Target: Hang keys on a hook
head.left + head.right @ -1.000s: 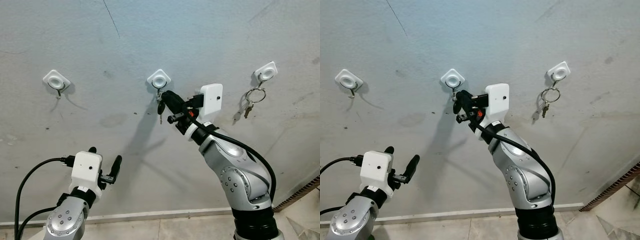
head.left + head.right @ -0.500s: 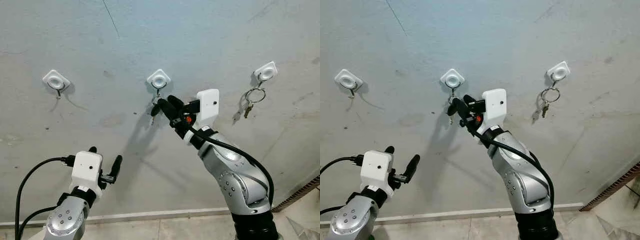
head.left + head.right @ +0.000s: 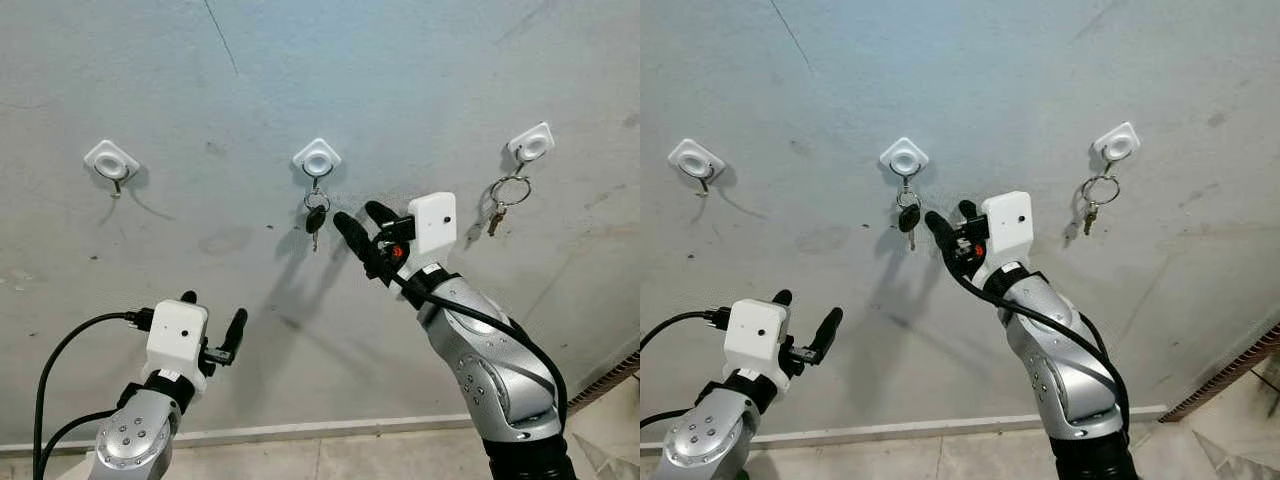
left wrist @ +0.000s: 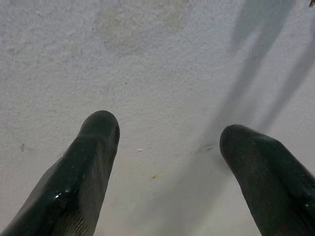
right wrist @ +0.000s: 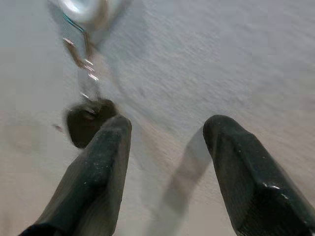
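L gripper (image 3: 208, 328) low, fingers spread, holding nothing. Keys (image 3: 316, 215) hang on the middle hook (image 3: 317, 159), just up-left of R gripper (image 3: 363, 226), whose fingers are spread & apart from them. Judged light, stiff, apt to swing; grip black key head.

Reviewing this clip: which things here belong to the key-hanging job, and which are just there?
Job:
- black-headed key, hanging on the middle hook
- right gripper, open, beside the key and apart from it

Bystanders:
- key bunch on the right hook
- bare left hook
- left gripper, open, low by the wall
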`<state>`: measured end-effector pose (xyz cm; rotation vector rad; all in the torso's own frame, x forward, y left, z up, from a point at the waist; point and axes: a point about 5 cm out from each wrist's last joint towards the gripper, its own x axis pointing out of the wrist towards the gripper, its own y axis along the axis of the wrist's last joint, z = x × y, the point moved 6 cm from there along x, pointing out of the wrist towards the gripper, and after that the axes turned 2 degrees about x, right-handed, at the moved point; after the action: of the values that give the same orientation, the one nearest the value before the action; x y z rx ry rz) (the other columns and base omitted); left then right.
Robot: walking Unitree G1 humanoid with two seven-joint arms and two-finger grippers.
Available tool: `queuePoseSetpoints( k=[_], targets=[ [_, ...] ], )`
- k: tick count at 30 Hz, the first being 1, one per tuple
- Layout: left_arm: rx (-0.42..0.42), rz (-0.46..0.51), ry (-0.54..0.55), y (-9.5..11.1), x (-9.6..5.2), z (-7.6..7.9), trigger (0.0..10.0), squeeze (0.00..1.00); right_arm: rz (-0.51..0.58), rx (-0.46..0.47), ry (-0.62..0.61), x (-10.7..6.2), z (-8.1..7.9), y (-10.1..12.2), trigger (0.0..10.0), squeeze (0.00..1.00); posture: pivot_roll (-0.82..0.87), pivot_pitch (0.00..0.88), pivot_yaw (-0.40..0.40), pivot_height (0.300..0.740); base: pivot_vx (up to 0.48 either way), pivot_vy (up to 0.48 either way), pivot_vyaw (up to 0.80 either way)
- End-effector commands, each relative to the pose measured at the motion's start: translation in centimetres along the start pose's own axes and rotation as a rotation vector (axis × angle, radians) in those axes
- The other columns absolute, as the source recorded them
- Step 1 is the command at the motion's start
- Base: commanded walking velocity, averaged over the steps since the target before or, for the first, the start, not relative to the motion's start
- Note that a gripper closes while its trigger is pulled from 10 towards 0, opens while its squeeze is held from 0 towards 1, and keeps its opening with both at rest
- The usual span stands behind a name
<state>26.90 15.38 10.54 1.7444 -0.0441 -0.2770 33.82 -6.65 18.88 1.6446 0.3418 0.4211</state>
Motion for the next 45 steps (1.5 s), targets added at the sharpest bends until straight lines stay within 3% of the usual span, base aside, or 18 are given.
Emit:
queuePoseSetpoints(
  k=[1,5,6,9,12,14,20,25,27,30,31,33,45],
  targets=[
    [0.025,0.007,-0.012,0.2,-0.1,0.1,10.0,0.0,0.028,-0.03,-0.052,-0.6,1.0,0.7,10.0,1.0,0.1,0.017,0.036,0.74,0.0,0.0,0.0],
    [0.044,-0.004,0.024,-0.1,-0.6,-0.6,10.0,0.0,-0.008,-0.014,-0.087,-2.7,1.6,-0.3,10.0,1.0,0.1,0.016,0.032,0.74,0.0,0.0,0.0],
    [0.047,-0.012,0.036,-0.3,-1.0,-1.1,10.0,0.0,-0.052,-0.007,-0.109,-4.1,1.9,-1.6,10.0,1.0,0.1,0.017,0.031,0.74,0.0,0.0,0.0],
    [0.058,-0.021,0.053,-0.5,-1.5,-1.7,10.0,0.0,-0.1,-0.006,-0.137,-5.7,2.3,-3.0,10.0,1.0,0.09,0.018,0.03,0.74,0.0,0.0,0.0],
    [0.042,-0.026,0.057,-0.6,-1.9,-1.9,10.0,0.0,-0.121,-0.005,-0.159,-6.6,2.5,-3.5,10.0,1.0,0.09,0.02,0.031,0.74,0.0,0.0,0.0],
    [0.077,-0.017,0.069,-0.4,-2.2,-2.0,10.0,0.0,-0.142,0.021,-0.19,-7.7,2.6,-4.0,10.0,1.0,0.09,0.02,0.038,0.74,0.0,0.0,0.0],
    [0.131,-0.006,0.072,-0.1,-2.3,-1.9,10.0,0.0,-0.189,0.0,-0.291,-9.6,4.0,-4.9,10.0,1.0,0.07,0.02,0.059,0.74,0.0,0.0,0.0],
    [0.084,-0.019,0.031,-0.4,-1.9,-1.3,10.0,0.0,-0.223,-0.018,-0.28,-9.8,4.5,-5.3,10.0,0.98,0.06,0.016,0.061,0.74,0.0,0.0,0.0],
    [0.087,-0.013,0.028,-0.3,-1.7,-1.2,10.0,0.0,-0.22,-0.012,-0.254,-9.4,4.3,-5.1,10.0,0.0,0.06,0.015,0.062,0.74,0.0,0.0,0.0],
    [0.097,-0.007,0.029,-0.2,-1.6,-1.2,10.0,0.0,-0.216,-0.022,-0.237,-9.1,4.1,-5.0,10.0,0.0,0.06,0.015,0.062,0.74,0.0,0.0,0.0],
    [0.153,0.004,0.061,0.1,-1.4,-1.8,10.0,0.0,-0.217,-0.033,-0.221,-8.8,3.9,-5.0,10.0,0.0,0.06,0.014,0.061,0.74,0.0,0.0,0.0],
    [0.164,0.009,0.086,0.3,-1.3,-2.4,10.0,0.0,-0.213,-0.038,-0.215,-8.6,3.8,-4.9,10.0,0.0,0.07,0.013,0.056,0.74,0.0,0.0,0.0],
    [0.123,0.01,0.08,0.4,-1.3,-2.0,10.0,0.0,-0.214,-0.011,-0.181,-7.7,3.1,-5.1,10.0,0.0,0.08,0.015,0.048,0.74,0.0,0.0,0.0]
  ],
)
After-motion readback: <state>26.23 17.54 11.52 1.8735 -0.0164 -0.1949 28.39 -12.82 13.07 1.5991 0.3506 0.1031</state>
